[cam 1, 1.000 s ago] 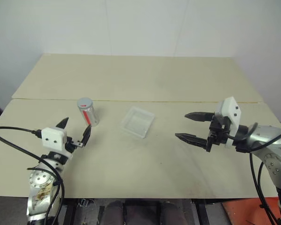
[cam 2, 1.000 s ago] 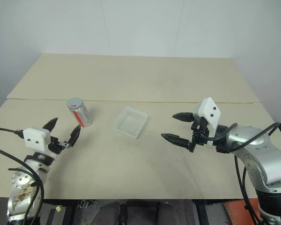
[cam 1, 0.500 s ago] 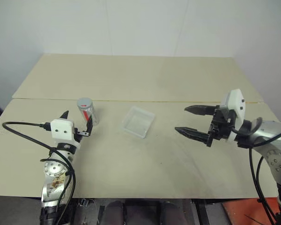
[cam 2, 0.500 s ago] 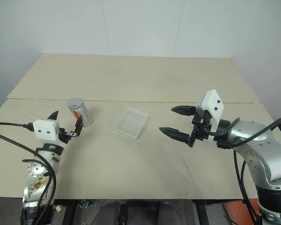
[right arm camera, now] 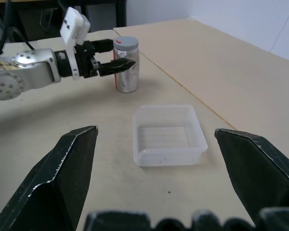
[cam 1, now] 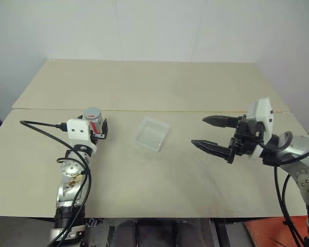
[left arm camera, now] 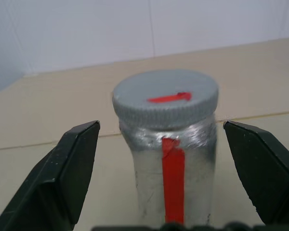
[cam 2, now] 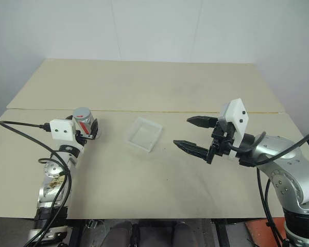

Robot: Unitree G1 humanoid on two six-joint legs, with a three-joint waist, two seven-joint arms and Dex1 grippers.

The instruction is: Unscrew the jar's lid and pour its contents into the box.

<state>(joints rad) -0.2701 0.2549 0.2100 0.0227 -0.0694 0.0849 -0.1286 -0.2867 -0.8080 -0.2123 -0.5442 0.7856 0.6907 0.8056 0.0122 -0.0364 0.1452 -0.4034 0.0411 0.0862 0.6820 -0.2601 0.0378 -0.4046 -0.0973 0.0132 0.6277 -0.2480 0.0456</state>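
**Left pincer open around the jar, right pincer open above the worktop**

The left pincer [left arm camera: 168, 159] was wide open. Its two black fingers [left arm camera: 67, 173] stood one on each side of the jar [left arm camera: 171, 168], with a gap on both sides, so they did not touch it. The left arm lay low over the worktop [cam 1: 159, 175], reaching forward, with the pincer pointing almost level at the jar.

The jar stood upright on the worktop near the robot's left side. It was silvery with a red strip down its side. The grey lid [left arm camera: 164, 98] was on top of the jar, with a small red arrow mark on it.

The right pincer [cam 1: 211, 135] was wide open too and held nothing. It hung in the air above the worktop, well apart from the jar. The right arm came in from the right side, bent, with the pincer pointing level toward the middle.

The clear box [cam 1: 152, 134] sat flat on the worktop between the two pincers. I could not tell what was inside the jar.
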